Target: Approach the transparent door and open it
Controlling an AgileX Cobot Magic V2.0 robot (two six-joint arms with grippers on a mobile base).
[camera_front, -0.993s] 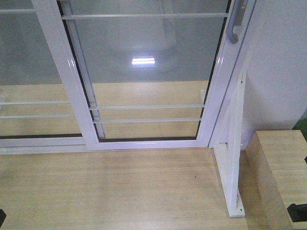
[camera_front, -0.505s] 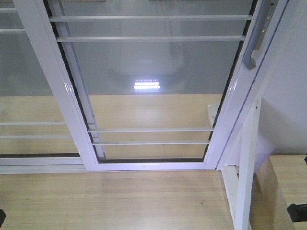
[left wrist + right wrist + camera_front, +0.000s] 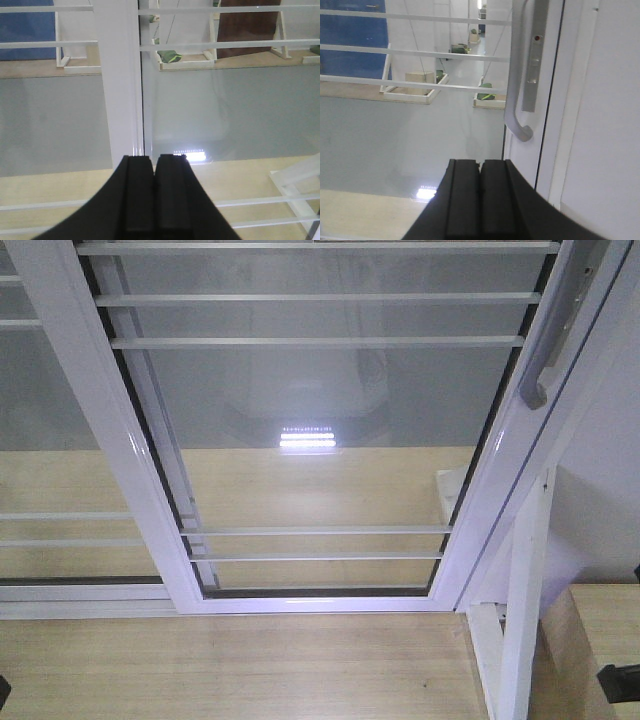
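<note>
Here, closed right claw (image 3: pixel 480 167) faces handle (image 3: pixel 512 80) of transparent door (image 3: pixel 320 420).

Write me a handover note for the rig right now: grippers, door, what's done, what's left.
Left gripper: jaws shut, empty, facing a white upright of the glass wall.
Right gripper: jaws shut, empty, below the handle and not touching it.
Door: directly ahead of the base and looks closed. The handle and lock plate are on its right upright.
Done: the rig is up at the door.
Left: open the right jaws, take the handle, then open the door. It probably slides left, but confirm that first.
</note>
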